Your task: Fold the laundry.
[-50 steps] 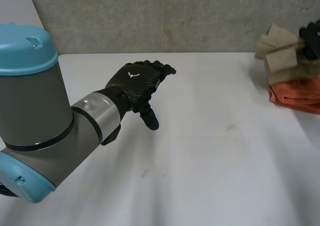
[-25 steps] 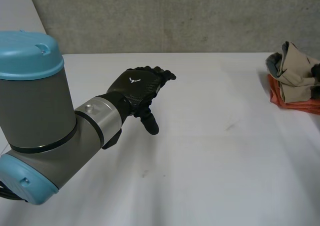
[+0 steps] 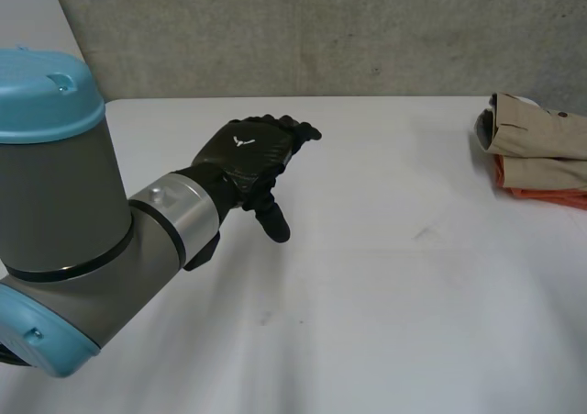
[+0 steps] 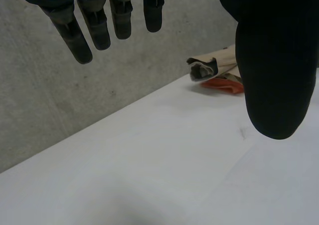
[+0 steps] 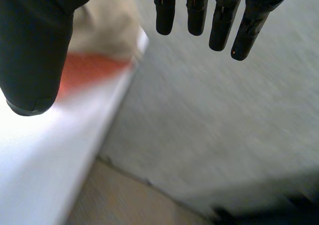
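Left hand [image 3: 252, 152] relaxed over table [image 3: 385, 276], tan cloth [image 3: 537, 143] folded atop orange cloth [image 3: 550, 194]

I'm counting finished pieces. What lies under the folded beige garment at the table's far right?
A folded orange cloth lies under the beige garment; only its near edge shows. The rest is covered, so whether anything else lies between them cannot be seen.

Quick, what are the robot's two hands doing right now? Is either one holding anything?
Left hand: open, holding nothing, over the table.
Right hand: open, holding nothing.
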